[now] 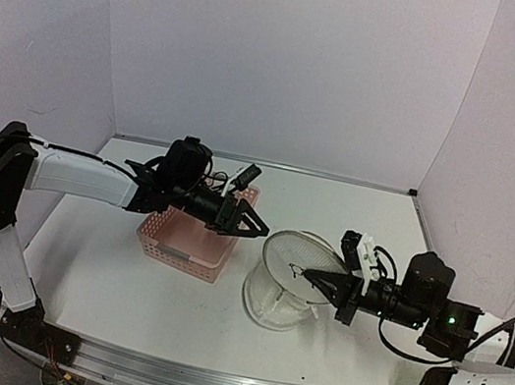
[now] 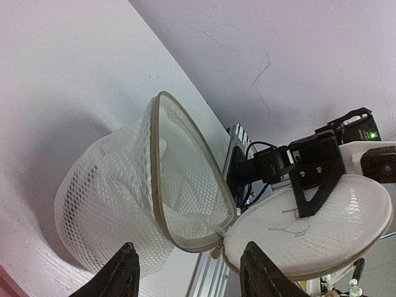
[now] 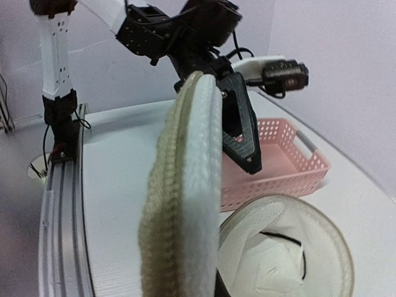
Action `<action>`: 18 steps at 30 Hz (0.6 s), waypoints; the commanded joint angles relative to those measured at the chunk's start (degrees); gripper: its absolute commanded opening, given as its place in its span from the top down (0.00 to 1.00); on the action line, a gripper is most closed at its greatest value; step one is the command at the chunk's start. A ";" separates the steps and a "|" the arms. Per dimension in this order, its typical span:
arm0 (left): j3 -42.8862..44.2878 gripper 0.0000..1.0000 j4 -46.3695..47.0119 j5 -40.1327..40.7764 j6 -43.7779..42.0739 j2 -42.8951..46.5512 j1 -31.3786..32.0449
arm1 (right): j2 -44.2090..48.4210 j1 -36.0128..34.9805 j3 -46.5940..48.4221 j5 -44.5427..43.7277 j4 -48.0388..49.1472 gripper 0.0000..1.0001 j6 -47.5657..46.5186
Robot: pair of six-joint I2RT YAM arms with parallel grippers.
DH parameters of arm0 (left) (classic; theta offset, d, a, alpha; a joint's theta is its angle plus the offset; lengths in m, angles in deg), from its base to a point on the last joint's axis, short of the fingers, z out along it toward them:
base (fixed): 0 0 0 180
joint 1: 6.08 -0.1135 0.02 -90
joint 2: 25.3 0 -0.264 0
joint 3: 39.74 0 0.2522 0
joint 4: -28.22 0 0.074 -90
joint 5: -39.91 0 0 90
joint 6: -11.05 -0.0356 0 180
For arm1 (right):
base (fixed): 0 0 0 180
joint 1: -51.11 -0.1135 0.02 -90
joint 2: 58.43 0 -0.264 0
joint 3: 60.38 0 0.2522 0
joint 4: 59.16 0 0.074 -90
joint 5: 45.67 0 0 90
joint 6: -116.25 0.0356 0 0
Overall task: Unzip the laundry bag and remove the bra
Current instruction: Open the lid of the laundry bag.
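- Two arms reach over the table point(image 1: 94, 269); laundry bag point(image 1: 273, 300) sits ctr-right in top view, just right of the pink basket point(image 1: 184, 240).
- Bag is unzipped: round flap point(image 2: 337, 219) swung off the mouth hoop, joined to the body at one spot; faint line drawing on flap's face, lower right of left wrist view.
- Right end effector point(image 1: 310, 280) comes in from lower right of top view, fingers together, clamped on that flap; one black finger lies across the flap's face.
- Left end effector point(image 1: 257, 224): fingers apart, nothing btwn them; hangs over basket's right end, near bag's upper-left rim, not touching.
- Bra point(image 3: 266, 263) is inside the bag, lower right of right wrist view: white fabric w/ thin black strap, below the hoop.
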 commanded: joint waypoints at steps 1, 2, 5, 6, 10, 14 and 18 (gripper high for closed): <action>0.11 0.44 -1.89 0.37 0.69 3.06 0.21 | 0.78 -1.97 -0.71 0.40 4.56 1.00 -18.49; 0.30 0.44 -2.51 0.50 0.80 3.44 0.23 | 0.66 -2.16 -0.88 1.43 4.86 1.00 -21.07; 0.04 0.43 -3.27 0.41 1.26 4.08 0.21 | -0.31 -3.63 -1.43 1.53 5.64 1.00 -28.19; -0.04 0.43 -3.59 0.50 1.44 4.26 0.21 | -0.60 -4.43 -1.47 0.51 5.77 1.00 -29.88; -0.38 0.43 -4.69 0.78 1.90 4.17 0.21 | -3.09 -6.38 -0.89 -2.49 5.68 0.99 -35.57; -0.73 0.43 -5.97 1.05 1.31 3.80 0.21 | -5.95 -9.91 0.76 -8.15 3.46 0.99 -42.82; -1.41 0.43 -6.61 1.35 0.62 4.05 0.21 | -8.21 -14.43 0.95 -16.38 4.76 1.00 -49.08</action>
